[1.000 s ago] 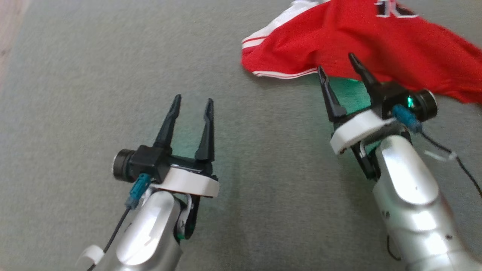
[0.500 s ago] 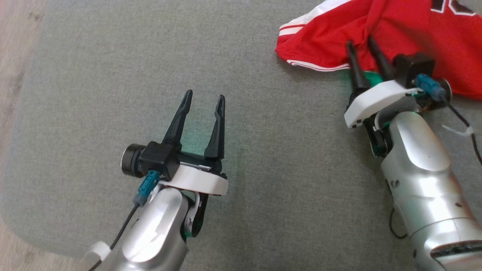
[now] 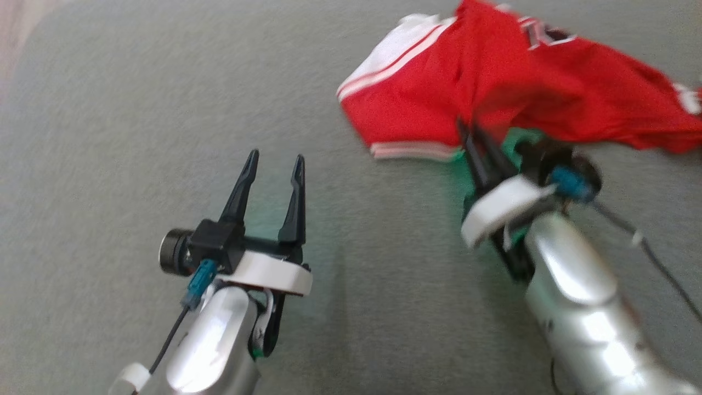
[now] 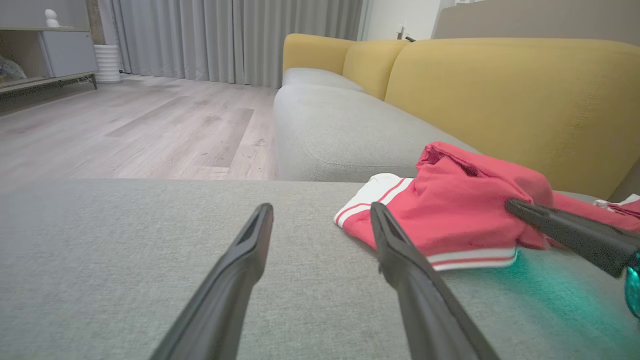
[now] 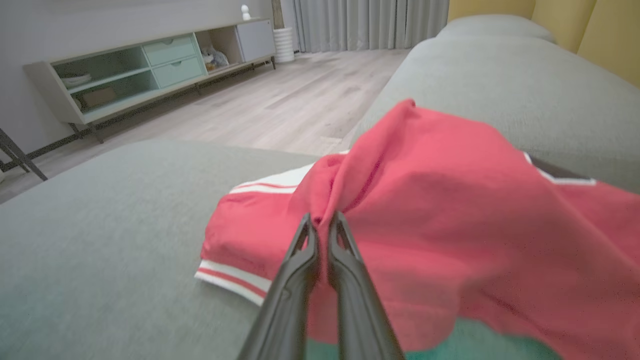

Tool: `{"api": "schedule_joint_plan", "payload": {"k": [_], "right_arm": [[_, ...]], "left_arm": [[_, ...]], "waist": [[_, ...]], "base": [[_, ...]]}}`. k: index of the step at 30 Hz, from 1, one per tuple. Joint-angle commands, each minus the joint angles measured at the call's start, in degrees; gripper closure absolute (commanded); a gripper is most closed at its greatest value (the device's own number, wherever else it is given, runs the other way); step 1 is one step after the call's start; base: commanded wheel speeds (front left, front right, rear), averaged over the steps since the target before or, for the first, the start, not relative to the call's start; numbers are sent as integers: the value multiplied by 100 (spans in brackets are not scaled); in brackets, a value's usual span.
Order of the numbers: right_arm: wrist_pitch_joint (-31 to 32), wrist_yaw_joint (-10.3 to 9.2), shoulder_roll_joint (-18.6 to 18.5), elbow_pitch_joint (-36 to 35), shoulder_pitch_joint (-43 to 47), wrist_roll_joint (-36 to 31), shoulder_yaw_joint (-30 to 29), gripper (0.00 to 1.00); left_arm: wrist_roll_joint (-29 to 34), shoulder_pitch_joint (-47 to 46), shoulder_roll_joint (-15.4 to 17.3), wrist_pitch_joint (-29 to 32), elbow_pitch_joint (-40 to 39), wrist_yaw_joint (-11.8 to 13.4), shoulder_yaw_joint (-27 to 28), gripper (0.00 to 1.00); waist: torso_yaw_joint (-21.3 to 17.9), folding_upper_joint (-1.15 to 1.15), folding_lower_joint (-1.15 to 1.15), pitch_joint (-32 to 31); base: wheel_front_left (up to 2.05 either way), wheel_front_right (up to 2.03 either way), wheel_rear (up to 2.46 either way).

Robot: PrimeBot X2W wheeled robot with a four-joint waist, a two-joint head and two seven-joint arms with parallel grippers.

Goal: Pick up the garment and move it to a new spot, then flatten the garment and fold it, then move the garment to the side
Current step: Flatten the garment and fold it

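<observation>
The red garment [image 3: 493, 93] with white striped trim is lying bunched on the grey cushion [image 3: 109, 137], toward the far right. I am pinching a fold near its middle with my right gripper [image 5: 321, 218], fingers closed on the cloth. The fold seems to be standing up, though the head view is blurring. My left gripper [image 3: 273, 159] is hovering open over bare cushion, nearer and to the left.

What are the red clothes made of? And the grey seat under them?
Garment: thin, smooth cloth, perhaps a sporty knit. It bunches into soft folds where the right gripper pinches it. Cushion: thicker grey fabric that looks woven, matte with a fine grain, and is probably padded.
</observation>
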Motion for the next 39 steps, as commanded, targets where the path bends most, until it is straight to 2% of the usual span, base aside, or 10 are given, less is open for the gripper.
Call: {"api": "schedule_joint_plan", "payload": {"k": [1, 6, 10, 12, 16, 24, 32, 39], "right_arm": [[-21, -4, 92, -245, 242, -5, 171, 100], [298, -4, -190, -600, 1040, -204, 293, 100], [754, -4, -497, -931, 1680, -233, 27, 100], [880, -4, -584, -1134, 1916, -299, -224, 0], [876, -4, -545, -1527, 2124, -372, -579, 0], [413, -4, -128, -2536, 2236, -437, -1055, 0], [438, -4, 36, -2400, 2089, -894, -1234, 0], [394, -4, 84, -2273, 1862, -905, -1213, 0]], "left_arm": [[69, 15, 43, -55, -121, -29, 245, 0], [120, 222, 43, -55, -48, -100, 396, 0], [108, 351, 43, -55, -28, -127, 456, 0], [101, 387, 43, -55, -21, -139, 463, 0], [108, 387, 43, -55, -10, -165, 453, 0], [145, 310, 43, -55, 6, -197, 435, 0], [150, 196, 43, -55, 56, -210, 379, 0], [234, -161, 43, -55, 393, -348, 97, 0]], "waist": [[-423, 0, 1, -374], [-835, 0, 1, -725], [-1051, 0, 1, -898], [-1112, 0, 1, -931], [-1135, 0, 1, -933], [-978, 0, 1, -822], [-816, 0, 1, -599], [-935, 0, 1, -359]], "base": [[0, 0, 0], [0, 0, 0], [0, 0, 0], [0, 0, 0], [0, 0, 0], [0, 0, 0], [0, 0, 0], [0, 0, 0]]}}
